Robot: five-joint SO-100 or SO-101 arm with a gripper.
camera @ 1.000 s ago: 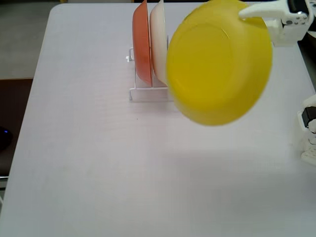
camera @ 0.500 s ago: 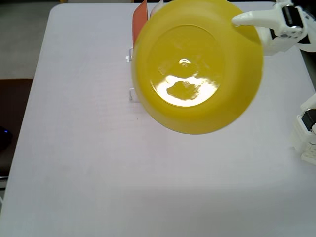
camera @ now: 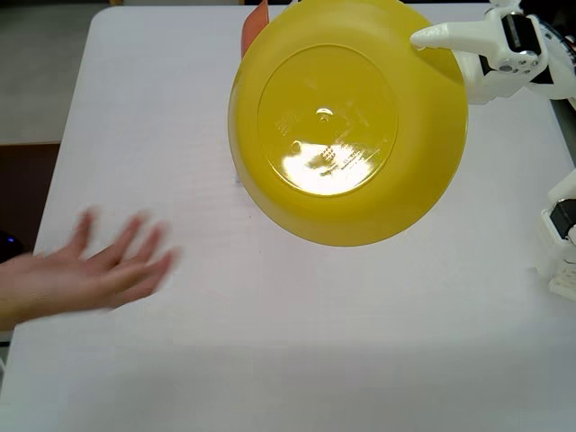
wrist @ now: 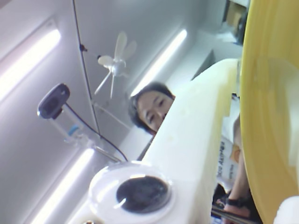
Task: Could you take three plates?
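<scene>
Fixed view first: at the far left a blurred bare hand (camera: 85, 274) reaches in over the white bench (camera: 270, 360), palm up, fingers spread, near the left edge. It touches nothing I can make out, and it is well apart from the plate.

Right of it, filling the far middle of the scene, the yellow plate (camera: 346, 121) is held up in the air, its underside turned to the camera, with a bright glare on the flat base ring. It tilts a little and hides nearly all of what stands behind it. Only a sliver of the orange plate (camera: 256, 25) peeks out at its upper left, by the bench's far edge.

At the upper right the claw (camera: 432, 40) pinches the yellow plate at its rim; one white finger (camera: 450, 36) lies across the near face of the rim. The arm (camera: 517, 49) runs off to the right. Lower at the right edge stands another white part (camera: 562, 243) of the rig.

Wrist view, looking upward: a webcam (wrist: 53, 100) on the left, a ceiling fan (wrist: 114, 63), then a person's face (wrist: 152, 107) behind the white finger (wrist: 196, 130), and the yellow plate (wrist: 271, 116) along the right edge, against that finger.
</scene>
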